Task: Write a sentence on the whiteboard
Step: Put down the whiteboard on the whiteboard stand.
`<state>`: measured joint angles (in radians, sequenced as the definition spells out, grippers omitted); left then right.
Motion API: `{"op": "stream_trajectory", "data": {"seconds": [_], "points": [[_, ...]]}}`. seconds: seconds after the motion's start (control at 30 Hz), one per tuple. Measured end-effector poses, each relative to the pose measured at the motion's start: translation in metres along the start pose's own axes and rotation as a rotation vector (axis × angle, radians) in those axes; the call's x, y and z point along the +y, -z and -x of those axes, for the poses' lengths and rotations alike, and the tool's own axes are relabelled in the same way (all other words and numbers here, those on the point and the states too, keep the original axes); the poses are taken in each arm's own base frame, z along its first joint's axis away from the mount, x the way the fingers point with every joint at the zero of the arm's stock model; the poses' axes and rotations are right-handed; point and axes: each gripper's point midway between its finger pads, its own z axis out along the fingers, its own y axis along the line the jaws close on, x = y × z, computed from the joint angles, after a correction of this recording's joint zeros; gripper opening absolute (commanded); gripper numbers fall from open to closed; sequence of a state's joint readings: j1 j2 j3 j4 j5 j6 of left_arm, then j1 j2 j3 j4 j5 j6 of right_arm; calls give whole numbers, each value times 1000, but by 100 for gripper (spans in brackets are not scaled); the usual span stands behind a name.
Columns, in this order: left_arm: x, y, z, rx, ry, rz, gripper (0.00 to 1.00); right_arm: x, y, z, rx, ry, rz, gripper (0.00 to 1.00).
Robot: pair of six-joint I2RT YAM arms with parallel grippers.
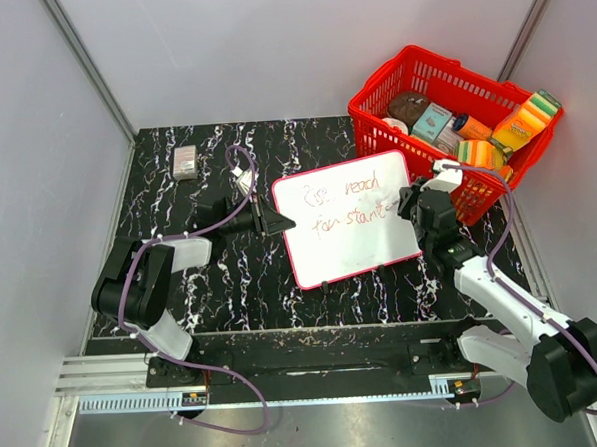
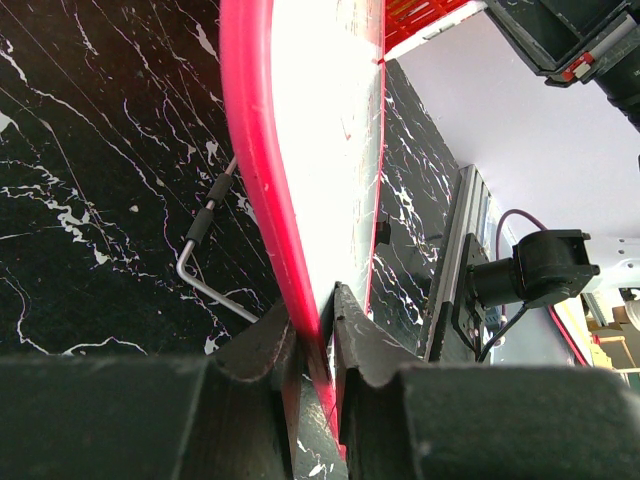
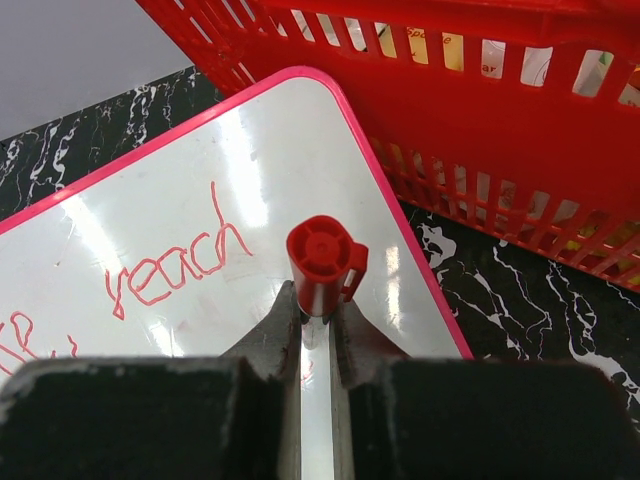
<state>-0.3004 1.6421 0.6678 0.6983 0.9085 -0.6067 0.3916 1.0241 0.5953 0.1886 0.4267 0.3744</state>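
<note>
The whiteboard, white with a thin red rim, lies tilted in the middle of the black marbled table. Red cursive writing runs across it in two rows; the word "reach" shows in the right wrist view. My left gripper is shut on the board's left rim, seen edge-on in the left wrist view. My right gripper is shut on a red marker with a silver barrel, held over the board's right side near the end of the lower row.
A red basket full of packaged groceries stands at the back right, close to the board's right corner and my right gripper. A small eraser block lies at the back left. A bent metal stand leg is behind the board.
</note>
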Motion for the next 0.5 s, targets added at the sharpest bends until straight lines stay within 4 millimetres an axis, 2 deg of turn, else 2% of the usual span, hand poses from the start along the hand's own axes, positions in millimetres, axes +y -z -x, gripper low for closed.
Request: {"op": "stream_trajectory", "data": {"seconds": [0.5], "points": [[0, 0, 0, 0, 0, 0, 0, -10, 4, -5, 13, 13, -38, 0]]}}
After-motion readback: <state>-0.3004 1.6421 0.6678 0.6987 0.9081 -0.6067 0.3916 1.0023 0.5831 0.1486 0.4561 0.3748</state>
